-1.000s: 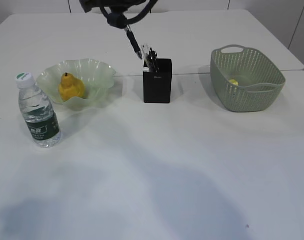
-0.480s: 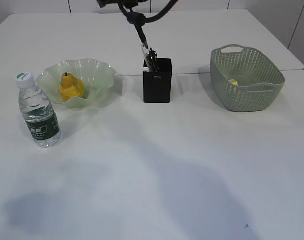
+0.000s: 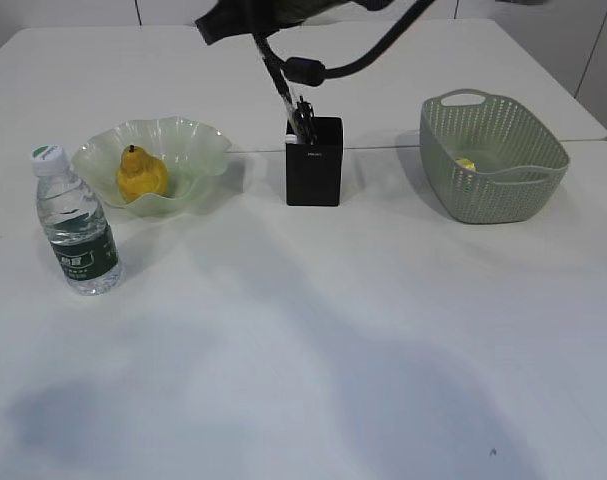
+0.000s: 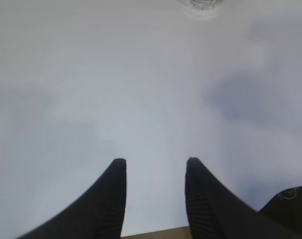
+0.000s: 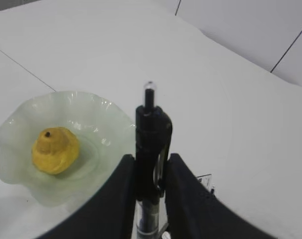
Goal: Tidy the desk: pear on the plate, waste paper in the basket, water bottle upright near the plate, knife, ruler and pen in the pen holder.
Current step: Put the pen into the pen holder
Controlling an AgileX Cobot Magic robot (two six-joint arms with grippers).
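Observation:
My right gripper [image 5: 151, 157] is shut on a black pen [image 5: 151, 130], which hangs slanted from the top of the exterior view. The pen's [image 3: 275, 78] lower end is still above the mouth of the black pen holder [image 3: 314, 168]. Other ends stick out of the holder; a clear marked corner looks like the ruler [image 5: 206, 180]. The knife does not show. The yellow pear [image 3: 141, 175] lies on the green plate [image 3: 198, 140]. The water bottle [image 3: 76, 225] stands upright left of the plate. Waste paper [image 3: 466, 164] lies in the basket [image 3: 503, 190]. My left gripper [image 4: 155, 160] is open over bare desk [image 3: 313, 330].
The desk's back edge and a seam run behind the holder and the basket. The right arm's cable [image 3: 368, 55] loops above the holder. The left arm is out of the exterior view. Arm shadows fall on the near part of the desk.
The right arm has turned a little with the pen. The pen's lower end went from beside and above the holder's left edge to above its mouth.

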